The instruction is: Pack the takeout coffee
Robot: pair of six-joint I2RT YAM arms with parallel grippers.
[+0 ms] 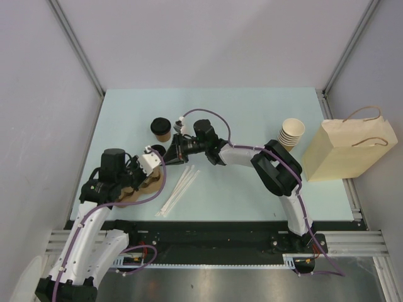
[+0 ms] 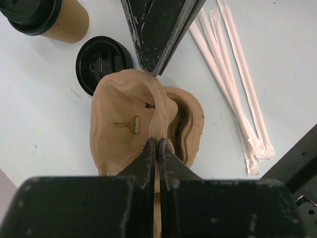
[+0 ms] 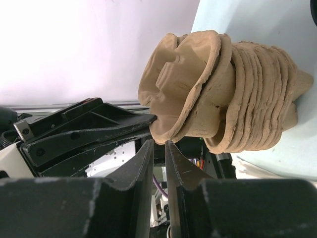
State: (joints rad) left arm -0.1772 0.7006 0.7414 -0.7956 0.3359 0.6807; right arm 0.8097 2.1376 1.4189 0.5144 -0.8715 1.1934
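The takeout coffee [image 1: 162,128], a kraft cup with a black lid, stands on the table behind both grippers; it also shows in the left wrist view [image 2: 54,17]. My left gripper [image 2: 157,145] is shut on the outer rim of the top brown pulp cup carrier [image 2: 124,119], which lies on a stack of carriers [image 3: 252,99]. My right gripper [image 3: 159,144] has its jaws almost together. Its tips sit at the top carrier's rim, with nothing seen between them. In the top view the right gripper [image 1: 174,146] points at the left gripper [image 1: 151,176].
A loose black lid [image 1: 157,151] lies beside the carriers, seen too in the left wrist view [image 2: 101,62]. Wrapped straws [image 1: 179,189] lie to their right. A stack of lidless tan cups [image 1: 291,133] and a brown paper bag [image 1: 349,150] are at the right.
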